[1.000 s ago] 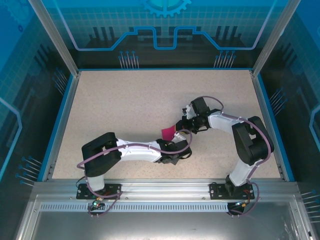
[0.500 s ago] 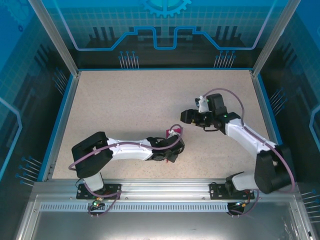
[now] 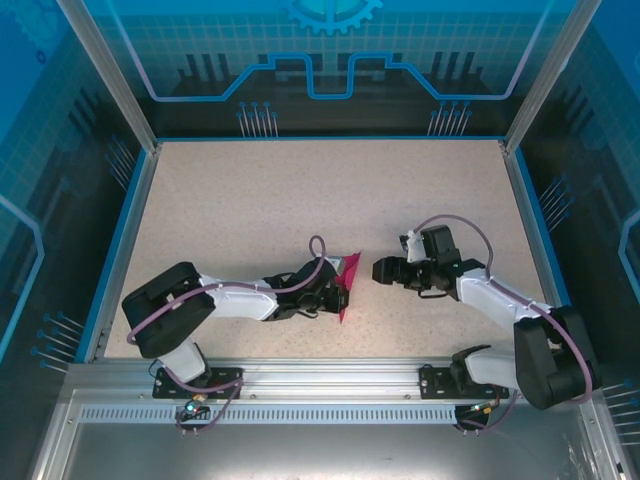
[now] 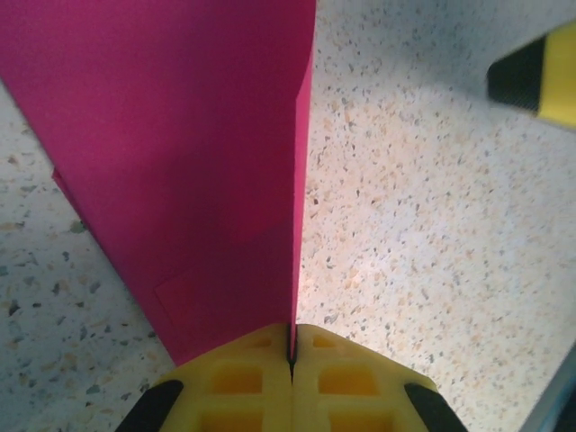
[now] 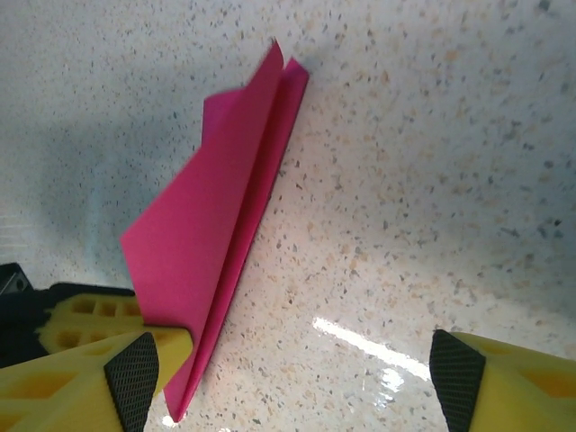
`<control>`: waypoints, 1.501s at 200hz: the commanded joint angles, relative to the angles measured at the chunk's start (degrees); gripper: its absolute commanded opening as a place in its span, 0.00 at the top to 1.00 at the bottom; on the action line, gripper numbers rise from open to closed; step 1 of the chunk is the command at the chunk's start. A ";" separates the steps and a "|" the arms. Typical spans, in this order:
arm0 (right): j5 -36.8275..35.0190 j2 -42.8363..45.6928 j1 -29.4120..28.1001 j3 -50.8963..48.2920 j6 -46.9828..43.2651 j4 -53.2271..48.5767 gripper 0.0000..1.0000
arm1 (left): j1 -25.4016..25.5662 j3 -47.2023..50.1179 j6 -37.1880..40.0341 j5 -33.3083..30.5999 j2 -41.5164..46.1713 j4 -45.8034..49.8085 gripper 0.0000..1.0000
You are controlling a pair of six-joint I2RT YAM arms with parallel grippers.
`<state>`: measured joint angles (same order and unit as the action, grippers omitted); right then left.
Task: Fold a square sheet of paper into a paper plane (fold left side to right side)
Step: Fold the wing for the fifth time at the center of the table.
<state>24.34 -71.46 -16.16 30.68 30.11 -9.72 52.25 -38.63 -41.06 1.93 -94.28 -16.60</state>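
A speckled beige table sits inside a blue-walled enclosure. From above, the paper plane is a narrow magenta wedge near the table's front middle. The left gripper is clamped on it, and the right gripper sits just beside it with jaws spread. The left wrist view shows plain, unmarked magenta layers rising from the pinched-together yellow fingers. In the right wrist view the paper tapers to a point, its layers parting at the tip, beside one of the wide-apart fingertips.
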 commanded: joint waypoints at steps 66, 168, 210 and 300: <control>3.08 -5.00 -5.12 -2.04 5.98 14.12 0.26 | -3.09 5.80 -9.40 7.05 -2.01 -19.08 1.00; 2.52 -12.50 -7.30 -0.85 11.09 20.46 0.35 | -4.68 9.34 -16.00 8.56 -6.86 -29.50 1.00; 2.36 -14.72 -7.56 -0.74 12.36 22.79 0.37 | -5.36 10.51 -18.26 9.38 -9.10 -33.69 1.00; 1.53 -18.64 -8.36 2.02 13.02 24.39 0.46 | -5.49 11.63 -20.36 9.03 -12.04 -37.88 1.00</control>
<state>26.74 -88.64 -23.44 30.72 42.89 12.86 47.29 -28.29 -60.14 10.39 -104.84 -51.48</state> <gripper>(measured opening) 0.555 0.050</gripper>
